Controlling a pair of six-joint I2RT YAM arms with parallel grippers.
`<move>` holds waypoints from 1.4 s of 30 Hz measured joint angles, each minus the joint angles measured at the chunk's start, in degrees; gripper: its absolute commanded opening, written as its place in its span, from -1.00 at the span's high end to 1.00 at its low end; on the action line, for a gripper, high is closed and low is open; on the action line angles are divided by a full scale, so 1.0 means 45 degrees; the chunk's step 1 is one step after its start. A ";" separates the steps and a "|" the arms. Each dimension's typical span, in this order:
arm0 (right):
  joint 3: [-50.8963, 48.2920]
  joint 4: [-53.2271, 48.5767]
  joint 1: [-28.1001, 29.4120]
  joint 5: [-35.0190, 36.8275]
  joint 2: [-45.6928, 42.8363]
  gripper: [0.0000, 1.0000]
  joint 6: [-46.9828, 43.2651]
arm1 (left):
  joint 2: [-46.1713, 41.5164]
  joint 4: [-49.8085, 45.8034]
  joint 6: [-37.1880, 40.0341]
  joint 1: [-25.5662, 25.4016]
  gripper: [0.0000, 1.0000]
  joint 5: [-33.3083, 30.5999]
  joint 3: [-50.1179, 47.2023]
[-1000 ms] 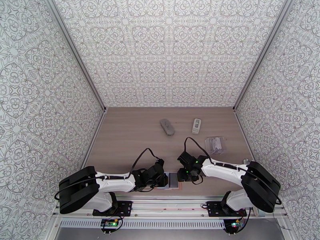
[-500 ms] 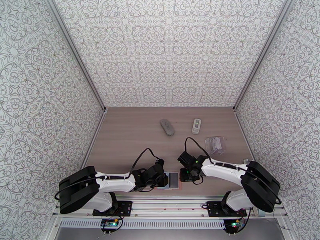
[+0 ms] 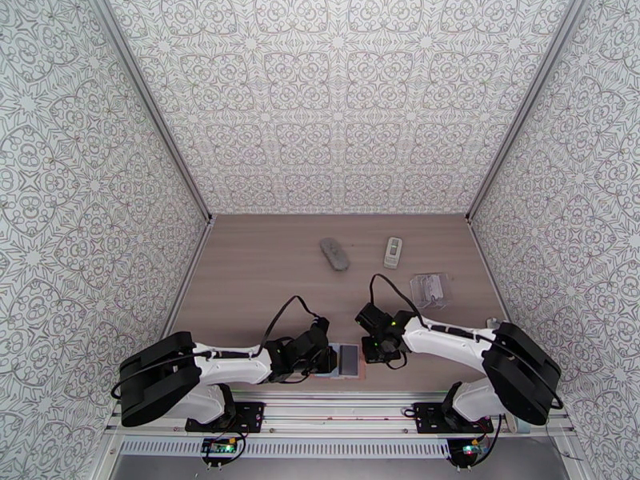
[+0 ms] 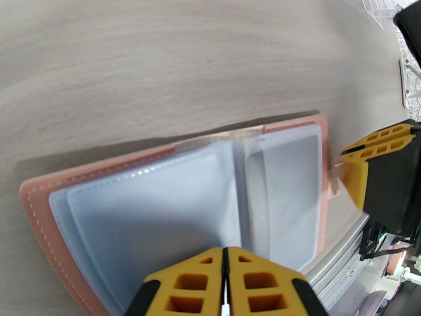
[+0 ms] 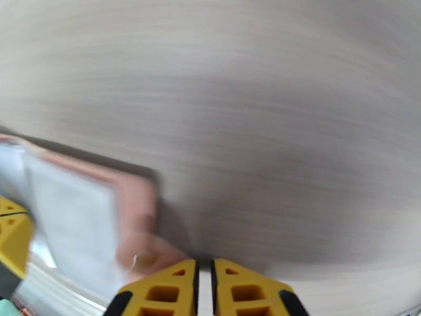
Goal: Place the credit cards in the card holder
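Lying open and flat at the near edge of the table (image 3: 256, 274), between the two grippers: pink card holder (image 3: 347, 360), clear sleeves (image 4: 147, 217) facing up. Impossible to tell whether any sleeve holds a card. At the sleeves' near edge, left gripper (image 4: 225, 256) with jaws pressed together; unclear whether a sleeve is pinched. Just beside the holder's snap tab (image 5: 139, 256), right gripper (image 5: 202, 269) with jaws all but touching, nothing seen between. Well behind, towards the right: clear plastic box (image 3: 428, 288), contents too small to tell.
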 measured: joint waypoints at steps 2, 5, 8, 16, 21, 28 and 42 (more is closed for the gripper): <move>0.0005 -0.0160 0.0005 0.0175 -0.0005 0.72 -0.0005 | 0.0000 0.0000 -0.0005 0.0000 0.75 0.0000 0.0000; 0.0005 -0.0359 0.0005 0.0393 -0.0044 0.63 0.0049 | 0.0000 0.0000 -0.0005 0.0000 0.75 0.0000 0.0000; 0.0005 -0.0860 0.0000 0.0782 -0.0355 0.37 0.0180 | 0.0000 0.0000 -0.0005 0.0000 0.75 0.0000 0.0000; 0.0364 -0.1370 0.0000 0.1491 -0.1841 0.01 0.0024 | -0.0087 -0.0219 0.0053 -0.0024 0.62 -0.0005 0.0083; 0.1311 -0.1821 -0.0355 0.2142 -0.1928 -0.10 -0.0486 | -0.0894 -0.1258 0.0384 -0.0019 0.51 -0.0053 0.0306; 0.2909 -0.2443 -0.2123 0.2837 -0.1666 -0.19 -0.2147 | -0.2467 -0.2195 0.0743 0.0223 0.48 -0.0199 0.0651; 0.5197 -0.3172 -0.7140 0.4459 -0.0044 -0.41 -0.5610 | -0.5241 -0.3711 0.0816 0.1258 0.46 -0.0355 -0.0452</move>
